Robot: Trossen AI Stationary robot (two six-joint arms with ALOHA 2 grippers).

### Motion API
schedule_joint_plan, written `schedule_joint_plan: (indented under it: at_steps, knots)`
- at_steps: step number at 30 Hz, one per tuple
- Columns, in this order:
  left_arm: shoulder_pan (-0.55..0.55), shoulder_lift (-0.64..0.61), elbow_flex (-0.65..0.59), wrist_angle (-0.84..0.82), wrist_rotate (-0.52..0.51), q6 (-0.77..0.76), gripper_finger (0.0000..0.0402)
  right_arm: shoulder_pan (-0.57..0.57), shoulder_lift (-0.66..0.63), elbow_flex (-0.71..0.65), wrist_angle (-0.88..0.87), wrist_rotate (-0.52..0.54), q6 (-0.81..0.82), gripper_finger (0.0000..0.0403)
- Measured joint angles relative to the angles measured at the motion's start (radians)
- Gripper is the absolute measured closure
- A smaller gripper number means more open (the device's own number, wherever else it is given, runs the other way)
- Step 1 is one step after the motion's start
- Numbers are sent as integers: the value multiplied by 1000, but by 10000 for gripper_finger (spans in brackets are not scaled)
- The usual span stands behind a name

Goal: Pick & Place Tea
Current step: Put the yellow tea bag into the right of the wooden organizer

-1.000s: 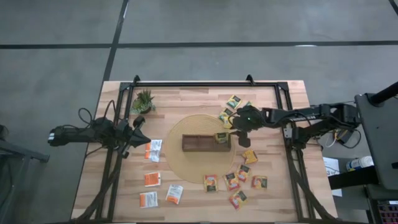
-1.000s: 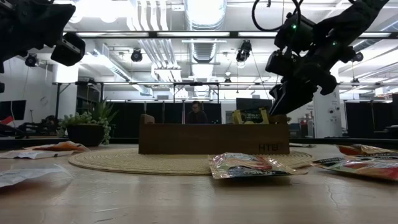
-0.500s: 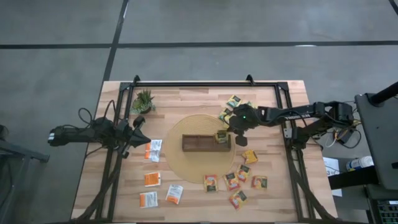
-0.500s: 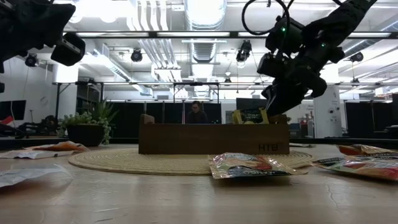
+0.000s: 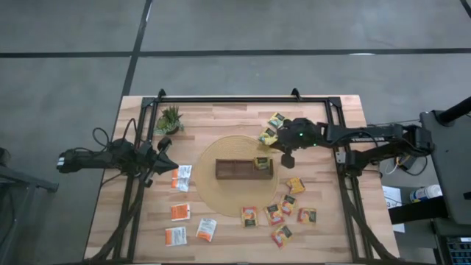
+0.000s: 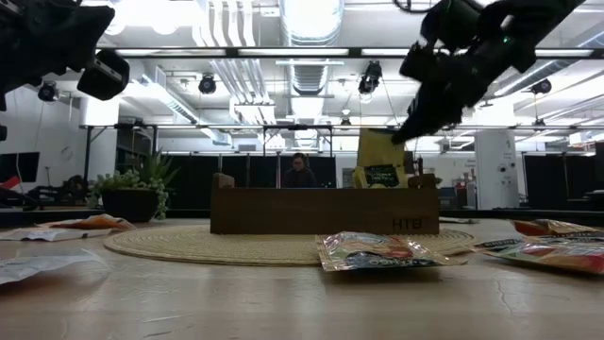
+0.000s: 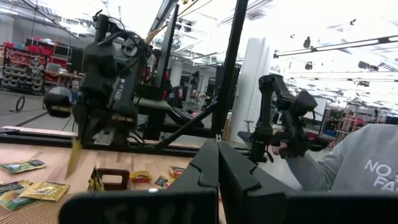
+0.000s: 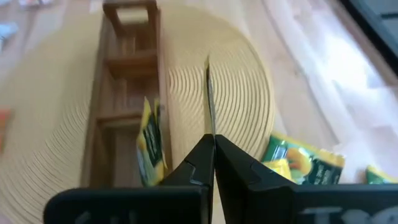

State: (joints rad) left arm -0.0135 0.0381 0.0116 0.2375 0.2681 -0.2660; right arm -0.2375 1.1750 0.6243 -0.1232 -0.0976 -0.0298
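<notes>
Wooden planks of the pale work table (image 5: 221,118) carry the whole scene you are running: a round woven straw mat (image 5: 237,174) at centre, and on it the long dark brown divided wooden tray (image 5: 243,169), which already has one yellow-green sachet (image 5: 261,163) standing in its compartment nearest the right arm.

Your right gripper (image 5: 287,157) hangs above the mat just beside that end of the tray, fingers pressed together on a thin yellow-green square tea-bag sachet (image 6: 379,161) held edge-on, hanging clear above the tray in the low view. The step in hand looks like the carry-over, with placement not yet made.

Your next move calls for bringing the sachet over an open compartment, lowering it between the dividers, then spreading the fingers.

Many loose flat sachets (image 5: 274,214) lie on the table near the mat, with white-and-orange ones (image 5: 180,212) on the left arm's side. Your left gripper (image 5: 163,146) waits at the table's left, fingers pressed together, holding nothing.
</notes>
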Motion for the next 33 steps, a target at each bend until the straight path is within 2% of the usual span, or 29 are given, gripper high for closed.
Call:
schedule_joint_plan:
  at_steps: [11, 16, 24, 33]
  knots:
    - [0, 0, 0, 0, 0, 0, 402, 108, -121, -2, 3, -10, 29, 394]
    - [0, 0, 0, 0, 0, 0, 402, 136, -124, -2, 2, -70, 65, 394]
    - [0, 0, 0, 0, 0, 0, 402, 133, -39, -2, -3, -106, 101, 394]
    - [0, 0, 0, 0, 0, 0, 402, 114, 75, 50, -8, -106, 56, 394]
